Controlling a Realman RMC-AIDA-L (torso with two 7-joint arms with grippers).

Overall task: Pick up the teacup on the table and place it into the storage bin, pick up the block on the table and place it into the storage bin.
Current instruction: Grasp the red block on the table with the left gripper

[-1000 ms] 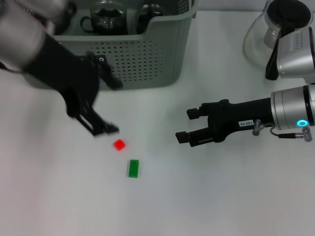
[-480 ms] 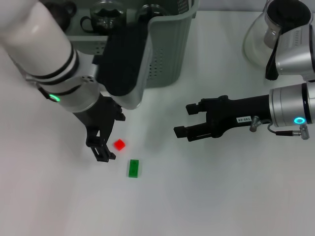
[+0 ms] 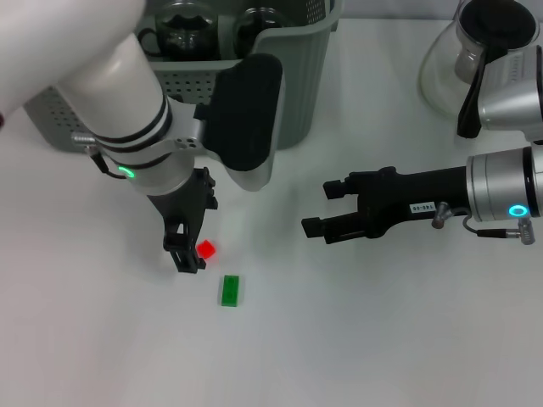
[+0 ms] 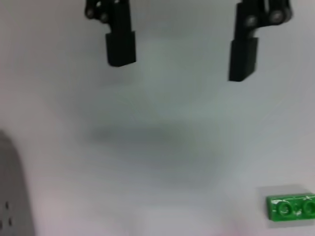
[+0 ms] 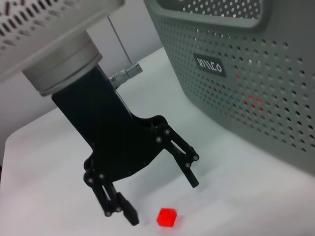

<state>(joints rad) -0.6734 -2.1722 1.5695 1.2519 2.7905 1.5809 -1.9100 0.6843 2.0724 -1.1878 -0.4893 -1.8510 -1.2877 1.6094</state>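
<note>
- My left gripper point(image 3: 188, 254) is hanging low over the white table point(image 3: 356, 339), pointing down, fingers spread apart and holding nothing; in the right wrist view the same gripper point(image 5: 160, 199) is showing one finger on each side of open space.
- The red block point(image 3: 205, 249) is lying on the table just beside my left fingertips, on the side toward my right arm; from the right wrist view the red block point(image 5: 166, 217) is sitting between and slightly in front of the two finger ends, not touching either as far as I can tell.
- The green block point(image 3: 230, 290) is lying flat on the table near the red one, nearer to me and apart from it; the left wrist view is catching the green block point(image 4: 291, 207) at its edge, studs up.
- The storage bin point(image 3: 288, 85) is standing at the far side of the table behind my left arm, with its black label point(image 5: 209, 64) on the perforated wall.
- Dark teacups point(image 3: 182, 30) are sitting inside the bin.
- My right gripper point(image 3: 316, 210) is hovering above the table well apart from the blocks, pointing toward them, fingers parted and empty.
- A glass pot point(image 3: 458, 51) is standing at the far right of the table.
</note>
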